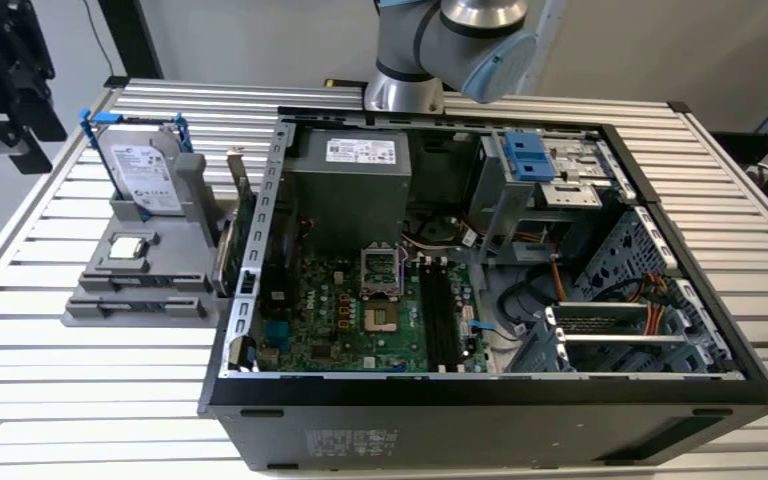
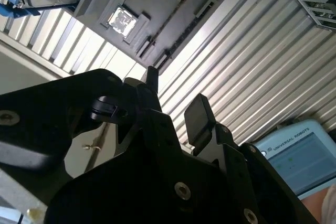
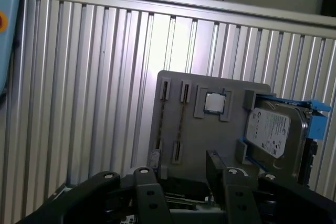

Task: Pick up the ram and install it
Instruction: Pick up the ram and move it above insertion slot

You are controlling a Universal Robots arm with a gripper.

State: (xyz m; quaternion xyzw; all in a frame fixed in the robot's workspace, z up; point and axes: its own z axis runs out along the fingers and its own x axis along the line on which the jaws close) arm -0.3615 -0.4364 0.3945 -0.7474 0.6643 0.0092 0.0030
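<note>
gripper | jaws parted, empty | grey holder just beyond

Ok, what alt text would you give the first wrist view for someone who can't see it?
The black claw, open and empty, faces a grey holder on a slatted metal table. The holder carries a square chip and a hard drive with blue rails.

Ribbed table of bare, softly shining metal, matt grey plastic holder, hard drive with glossy silver label and blue plastic rails, computer case of dull sheet metal, matt black outside, smooth matt black gripper, arm of polished metal
</note>
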